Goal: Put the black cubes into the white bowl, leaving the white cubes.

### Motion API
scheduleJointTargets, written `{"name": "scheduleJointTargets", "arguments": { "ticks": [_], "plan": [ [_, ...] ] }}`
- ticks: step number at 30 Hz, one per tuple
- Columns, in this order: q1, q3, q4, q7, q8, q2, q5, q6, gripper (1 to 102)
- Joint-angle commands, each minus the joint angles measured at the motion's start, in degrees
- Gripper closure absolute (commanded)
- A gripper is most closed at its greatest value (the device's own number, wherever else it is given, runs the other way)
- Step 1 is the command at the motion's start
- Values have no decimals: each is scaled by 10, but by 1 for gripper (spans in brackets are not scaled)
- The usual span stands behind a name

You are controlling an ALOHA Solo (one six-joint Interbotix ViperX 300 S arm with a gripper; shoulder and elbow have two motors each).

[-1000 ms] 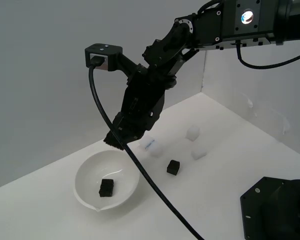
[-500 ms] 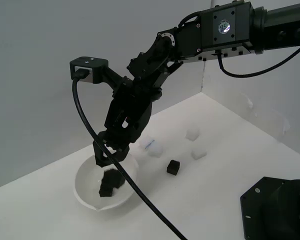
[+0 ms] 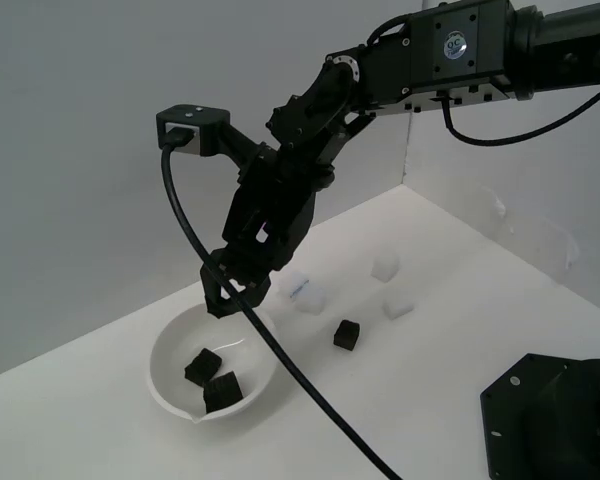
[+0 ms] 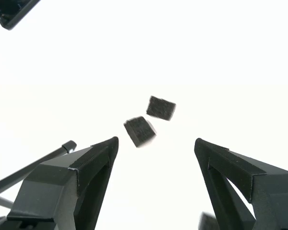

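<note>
Black cubes [image 3: 212, 380] in white bowl [image 3: 170, 345], 3rd [image 3: 347, 335] outside

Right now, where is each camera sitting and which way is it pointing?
Exterior view: off the arm, above the white table, looking down at the white bowl, the loose cubes and the whole black arm with its gripper.
Wrist view: on the wrist, looking down between the gripper's open fingers at two black cubes on a washed-out white surface.
Shared: both show the gripper and those two black cubes, which the exterior view places inside the bowl.
</note>
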Motion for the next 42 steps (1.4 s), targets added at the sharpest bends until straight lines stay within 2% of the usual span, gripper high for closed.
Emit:
{"name": "scheduleJointTargets", "arguments": {
  "ticks": [1, 6, 13, 17, 22, 25, 42],
  "plan": [
    [20, 26, -4, 22, 3, 22, -8, 7, 12],
    [62, 38, 7, 58, 3, 33, 2, 43, 12],
    [78, 52, 58, 60, 2, 47, 54, 108, 12],
    [81, 50, 85, 59, 3, 46, 80, 127, 12],
    [91, 44, 105, 59, 3, 41, 101, 129, 11],
    [97, 40, 112, 59, 3, 38, 108, 129, 2],
    [98, -34, 126, 45, 3, -37, 121, 138, 3]
  ]
}}
